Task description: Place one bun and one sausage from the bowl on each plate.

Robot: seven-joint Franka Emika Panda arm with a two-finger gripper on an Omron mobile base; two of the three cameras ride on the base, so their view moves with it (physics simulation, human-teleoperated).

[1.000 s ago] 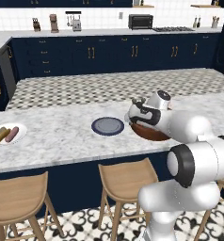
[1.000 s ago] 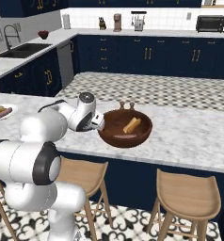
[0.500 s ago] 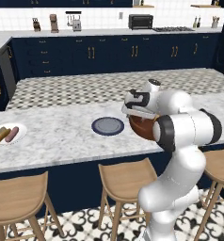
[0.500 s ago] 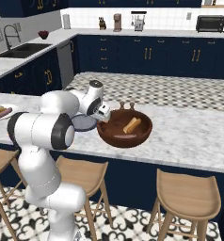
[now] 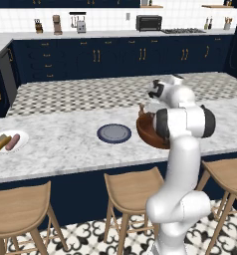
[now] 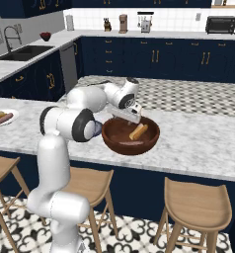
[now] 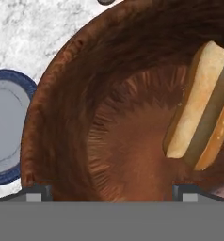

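Bun (image 7: 198, 108) lies in the bowl (image 7: 67, 94) at about two o'clock from the hand (image 6: 125, 114) in the hand view, long axis running twelve-to-six with a slight lean; fingers spread wide, holding nothing, poised above the bowl.

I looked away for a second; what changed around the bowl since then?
The arm swung up and over the bowl; the end effector, open and empty, now hangs above its inside. The bun, blue-grey plate and filled white plate stayed put.
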